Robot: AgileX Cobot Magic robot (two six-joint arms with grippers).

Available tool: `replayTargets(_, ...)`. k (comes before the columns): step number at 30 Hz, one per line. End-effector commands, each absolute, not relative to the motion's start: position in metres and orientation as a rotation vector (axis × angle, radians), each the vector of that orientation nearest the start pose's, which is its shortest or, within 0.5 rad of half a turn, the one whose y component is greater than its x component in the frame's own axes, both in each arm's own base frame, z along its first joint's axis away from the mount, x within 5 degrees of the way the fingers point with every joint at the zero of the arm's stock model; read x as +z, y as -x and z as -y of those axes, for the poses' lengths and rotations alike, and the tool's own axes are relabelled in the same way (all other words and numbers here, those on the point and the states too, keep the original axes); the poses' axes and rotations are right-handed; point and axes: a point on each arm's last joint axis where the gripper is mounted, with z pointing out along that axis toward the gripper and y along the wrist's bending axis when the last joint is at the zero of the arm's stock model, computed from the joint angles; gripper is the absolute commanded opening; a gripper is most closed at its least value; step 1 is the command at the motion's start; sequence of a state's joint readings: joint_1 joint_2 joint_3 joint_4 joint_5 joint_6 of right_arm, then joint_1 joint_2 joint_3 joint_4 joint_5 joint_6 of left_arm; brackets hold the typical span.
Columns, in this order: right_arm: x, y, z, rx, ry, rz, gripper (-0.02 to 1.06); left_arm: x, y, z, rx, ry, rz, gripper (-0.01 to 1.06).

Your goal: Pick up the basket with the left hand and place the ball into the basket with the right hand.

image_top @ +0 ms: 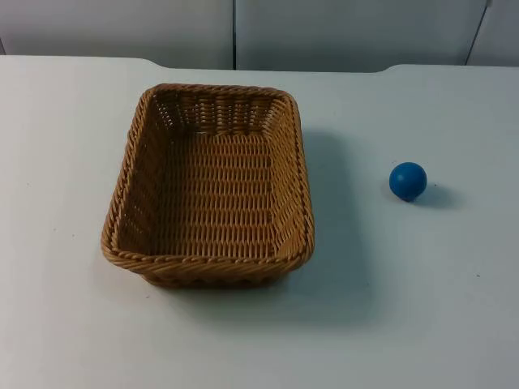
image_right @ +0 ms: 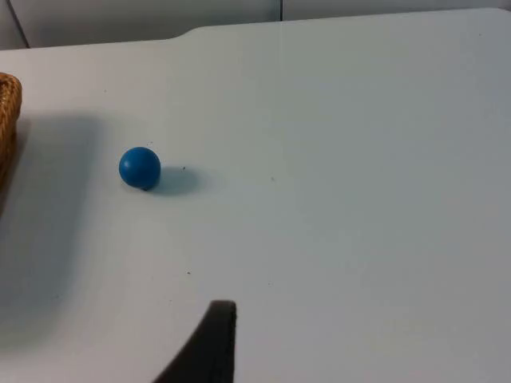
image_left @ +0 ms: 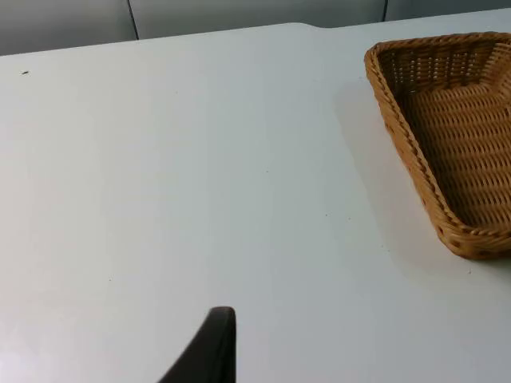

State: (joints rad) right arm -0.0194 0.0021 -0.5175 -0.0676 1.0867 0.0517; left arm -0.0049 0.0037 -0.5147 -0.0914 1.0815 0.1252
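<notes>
Two end effectors, grips empty, whether open or closed impossible to tell, wait: basket [image_top: 209, 185] nearer the left, ball [image_top: 407, 180] well beyond it, nearer the right.

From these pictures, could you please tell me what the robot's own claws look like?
Little of them can be seen. Of the left claw, one fingertip shows: plain black, smooth and matte, a curved blade that narrows to a blunt, squared end, with no markings. The right claw's fingertip looks the same: black, curved, blunt-ended and unmarked. Both stand over the white table.
</notes>
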Motion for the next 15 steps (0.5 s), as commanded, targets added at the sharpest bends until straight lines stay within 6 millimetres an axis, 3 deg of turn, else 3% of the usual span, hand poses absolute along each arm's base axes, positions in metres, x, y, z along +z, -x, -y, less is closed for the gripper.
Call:
replayTargets(1, 0.2785, 0.007, 0.0054, -0.067, -0.086, -2.051, 1.04, 0.2799, 0.0076, 0.0072, -0.038, -0.126, -2.043, 1.05)
replayTargets(15, 0.2785, 0.007, 0.0056, -0.069, -0.086, -2.051, 1.04, 0.28, 0.0074, 0.0058, -0.032, -0.105, -2.043, 1.05)
